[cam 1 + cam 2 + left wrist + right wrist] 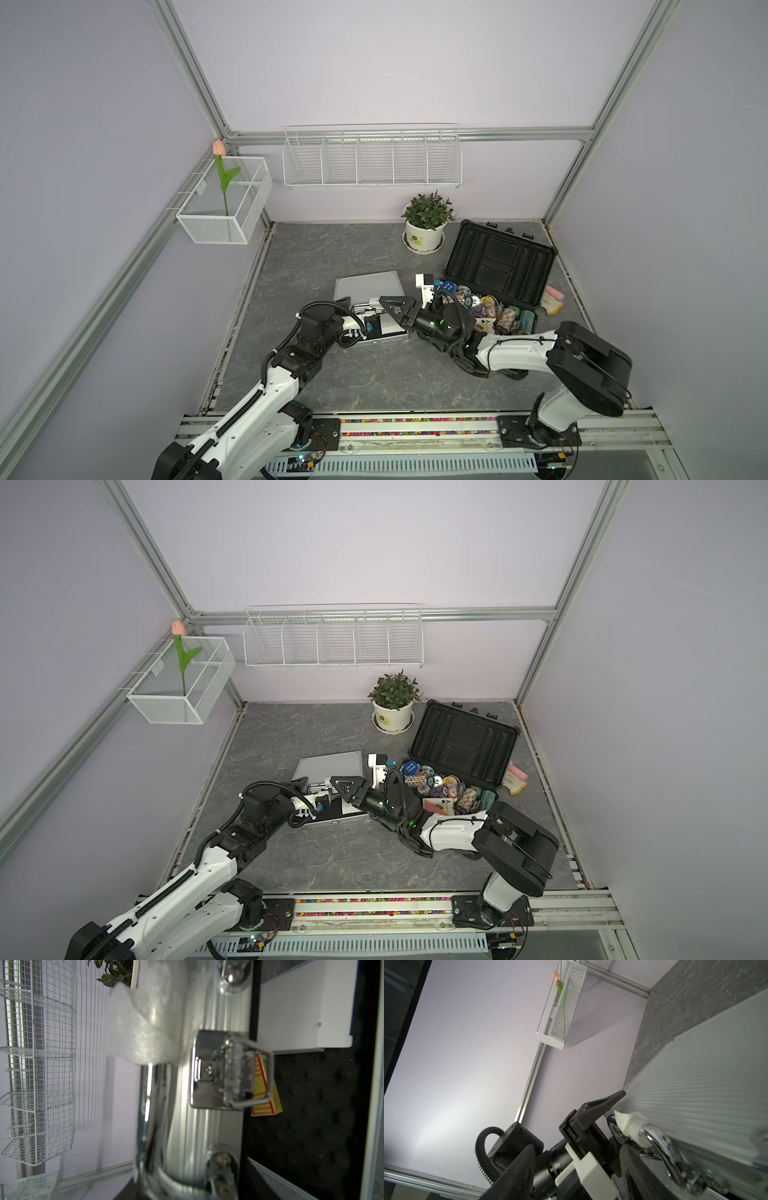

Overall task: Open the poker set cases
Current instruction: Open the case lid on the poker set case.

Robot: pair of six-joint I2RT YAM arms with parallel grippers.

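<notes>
**Both cases open; silver lid only part-way up**

The silver case (pixel 368 284) is in the middle of the table (pixel 316 257), in front of the potted plant (pixel 426 224). Its lid is tilted up at the front edge, and the base interior shows beneath it. The dark grey case (pixel 500 262) is on the right side of the table with its lid thrown right back. Its base is heaped with poker chips (pixel 490 309). Both top views agree on all of this.

The left gripper (pixel 351 306) is at the silver lid's front left corner. The right gripper (pixel 388 307) is at the front right, its arm lying across the near side of the dark grey case. The top views are too coarse to read either pair of jaws.

The right wrist view adds:
- It shows the ribbed outer face of the silver lid.
- One black finger (pixel 604 1105) of the left gripper lies against the lid's edge. Its partner is hidden, so I cannot tell whether the lid is clamped.
- White tape (pixel 631 1122) is wrapped round the chrome handle (pixel 654 1136).
- The right gripper's own fingers are only a dark blur up close, so I cannot tell how they stand.

Only the left wrist view shows:
- The latch (pixel 220 1070) appears close up, its wire loop jutting over the interior.
- Inside are a black foam lining (pixel 311 1115), a yellow striped box (pixel 264 1093) and a white box (pixel 301 1012).
</notes>
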